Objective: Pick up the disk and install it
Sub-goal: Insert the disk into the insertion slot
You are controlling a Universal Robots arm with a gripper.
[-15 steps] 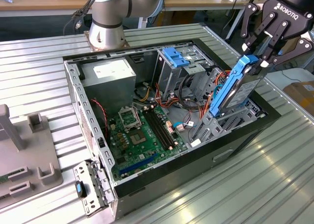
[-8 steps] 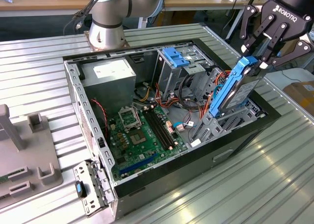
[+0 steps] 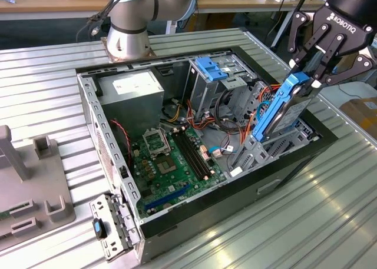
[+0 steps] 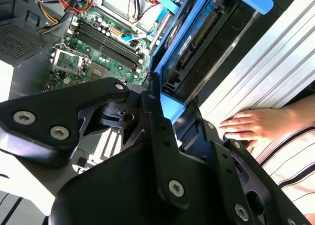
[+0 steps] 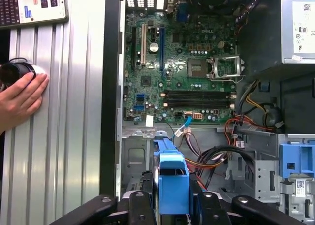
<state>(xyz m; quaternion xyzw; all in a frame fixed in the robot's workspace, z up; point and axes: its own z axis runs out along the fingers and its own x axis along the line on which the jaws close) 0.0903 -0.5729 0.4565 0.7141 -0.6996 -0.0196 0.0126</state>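
disk (image 3: 283, 107) in its blue carrier stands tilted at the exterior view's right end of the open computer case (image 3: 235, 205). its lower end meets the grey metal drive cage (image 3: 259, 150) and its upper end rises above the case rim. the gripper (image 3: 311, 75) is at that upper end, jaws pinching the blue carrier from both sides. in the first wrist view the disk (image 5: 173, 185) sits between two black fingers (image 5: 140, 205), and in the second wrist view its long edge (image 4: 192, 43) runs away from the gripper (image 4: 174, 112) towards the case floor.

inside the case a green motherboard (image 3: 171, 169) lies flat on the near side, with a grey power supply (image 3: 132, 92) at the far end towards the exterior view's left. an upright metal cage topped by a light-blue bracket (image 3: 209, 67) stands at the far side, just beside loose red and orange cables (image 3: 197, 125). the case rests on a ribbed metal table (image 3: 294, 233). the arm's base (image 3: 126, 39) is bolted behind the case. a person's hand (image 5: 19, 99) rests on the table outside the case wall.
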